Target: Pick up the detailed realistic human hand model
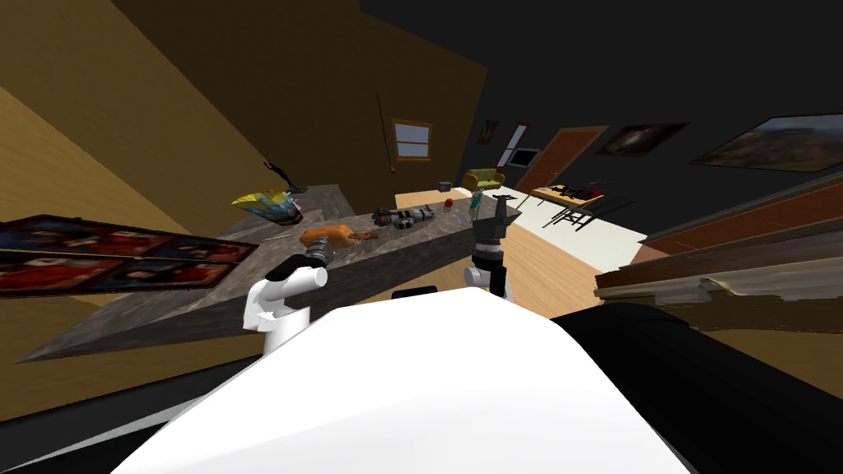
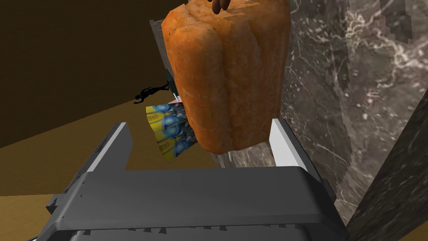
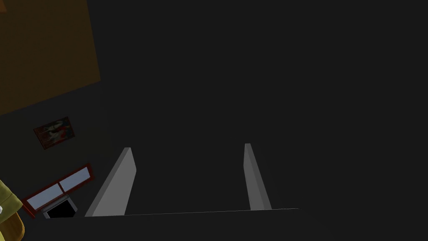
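Hand model [image 1: 363, 236]: brown, fingers showing, lying on the marbled counter [image 1: 165, 304] just past an orange lump [image 2: 228, 75]. Left gripper [image 2: 198, 123] spread around the lump's near end. Right gripper [image 3: 188, 146] spread, holding nothing.

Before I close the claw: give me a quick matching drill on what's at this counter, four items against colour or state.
Items:
1. hand model
2. left claw
3. patterned object
4. figurine

Descriptions:
A. black
B. open, the orange lump's end between its fingers
C. brown, with fingers showing
D. blue and yellow

Pairs: 1-C, 2-B, 3-D, 4-A
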Controlling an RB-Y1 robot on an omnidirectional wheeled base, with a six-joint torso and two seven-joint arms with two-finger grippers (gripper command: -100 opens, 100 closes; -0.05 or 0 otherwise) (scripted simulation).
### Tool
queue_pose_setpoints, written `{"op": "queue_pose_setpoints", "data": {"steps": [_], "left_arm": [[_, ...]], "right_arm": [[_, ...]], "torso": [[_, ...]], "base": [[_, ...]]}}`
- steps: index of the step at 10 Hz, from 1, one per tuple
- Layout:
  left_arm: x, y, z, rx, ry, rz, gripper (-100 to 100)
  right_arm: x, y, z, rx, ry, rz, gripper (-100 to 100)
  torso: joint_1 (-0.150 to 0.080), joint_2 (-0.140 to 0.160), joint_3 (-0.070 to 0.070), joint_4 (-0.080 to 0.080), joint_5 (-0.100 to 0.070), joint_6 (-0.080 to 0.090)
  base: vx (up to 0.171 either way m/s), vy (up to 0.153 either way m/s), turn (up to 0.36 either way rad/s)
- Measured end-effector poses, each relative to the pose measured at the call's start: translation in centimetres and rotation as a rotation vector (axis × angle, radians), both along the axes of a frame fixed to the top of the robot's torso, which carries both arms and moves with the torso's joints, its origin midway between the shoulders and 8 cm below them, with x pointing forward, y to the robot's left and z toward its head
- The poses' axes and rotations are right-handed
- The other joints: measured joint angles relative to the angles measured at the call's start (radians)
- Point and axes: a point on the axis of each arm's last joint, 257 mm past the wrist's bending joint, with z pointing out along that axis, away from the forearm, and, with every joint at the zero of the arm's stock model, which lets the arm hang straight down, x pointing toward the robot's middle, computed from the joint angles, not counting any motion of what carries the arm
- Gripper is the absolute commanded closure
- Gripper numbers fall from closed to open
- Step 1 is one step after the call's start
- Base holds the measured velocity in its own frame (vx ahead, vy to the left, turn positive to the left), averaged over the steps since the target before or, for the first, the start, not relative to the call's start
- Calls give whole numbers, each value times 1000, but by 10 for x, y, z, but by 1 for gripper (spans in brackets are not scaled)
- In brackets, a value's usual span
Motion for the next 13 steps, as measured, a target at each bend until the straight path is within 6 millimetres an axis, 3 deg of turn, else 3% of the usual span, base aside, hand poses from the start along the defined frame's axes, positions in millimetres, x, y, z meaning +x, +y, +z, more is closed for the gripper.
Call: {"op": "queue_pose_setpoints", "data": {"steps": [9,13], "left_arm": [[-31,34,-60,-163,193,188,-100],[-45,42,-77,-214,254,250,-100]], "right_arm": [[0,0,0,0,0,0,0],[0,0,0,0,0,0,0]], "torso": [[-1,-2,-1,-1,0,0],[1,0,0,0,0,-1]], "base": [[75,-60,-99],[70,-33,-72]]}}
